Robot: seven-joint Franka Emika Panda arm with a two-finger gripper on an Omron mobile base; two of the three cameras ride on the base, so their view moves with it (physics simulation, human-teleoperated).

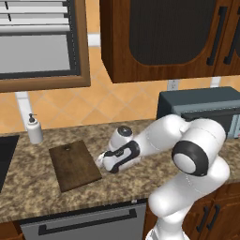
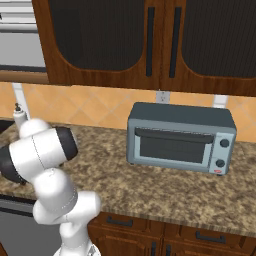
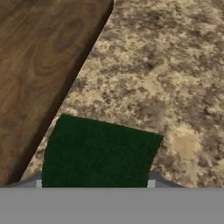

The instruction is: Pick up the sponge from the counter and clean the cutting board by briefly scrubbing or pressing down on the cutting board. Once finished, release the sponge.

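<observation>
Jaws: my jaws are reaching down low to the surface, just off the right long edge of the cutting board; I cannot tell how far apart they are standing or whether they are gripping anything, since the fingertips are lying out of sight.

Sponge: the sponge, a flat dark green block, is lying on the speckled granite right under my hand, just beside the board's edge and not on it.

Cutting board: the dark brown board is lying flat on the surface, its small hole toward the wall, with nothing sitting on it.

Around: a white soap dispenser is standing near the wall, left of the board; a grey toaster oven is sitting to the right, well apart from the board.

In the way: my own forearm is stretching across the surface in the left base view, covering the sponge there.

View differences: the hand view is showing the sponge close up beside the board's edge; the right base view is showing the oven's front and knobs.
</observation>
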